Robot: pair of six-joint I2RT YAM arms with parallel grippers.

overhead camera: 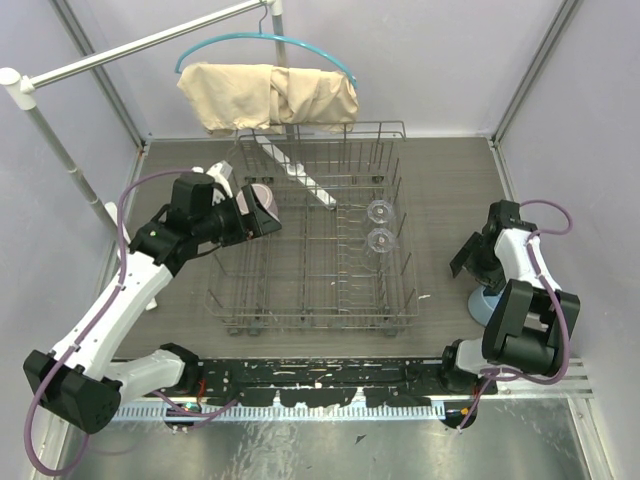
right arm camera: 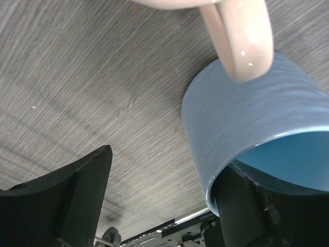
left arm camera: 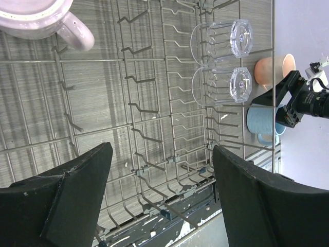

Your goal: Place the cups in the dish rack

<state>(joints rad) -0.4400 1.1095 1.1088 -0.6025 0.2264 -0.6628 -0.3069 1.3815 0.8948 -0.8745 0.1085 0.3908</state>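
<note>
Woodgrain table [overhead camera: 450, 180] — wire dish rack [overhead camera: 310, 321]; left gripper [left arm camera: 160, 150], right gripper [right arm camera: 164, 160] agape, gripping nothing.

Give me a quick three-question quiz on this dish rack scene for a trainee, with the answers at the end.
1. How many clear glass tumblers are in the dish rack?
2. Where is the light blue mug? A) inside the rack B) on the table, right of the rack C) on top of the tumblers
3. True or false: the left arm's jaws hold the mauve-pink mug.
Key: 1 two; 2 B; 3 false, they stand open and empty.
</note>
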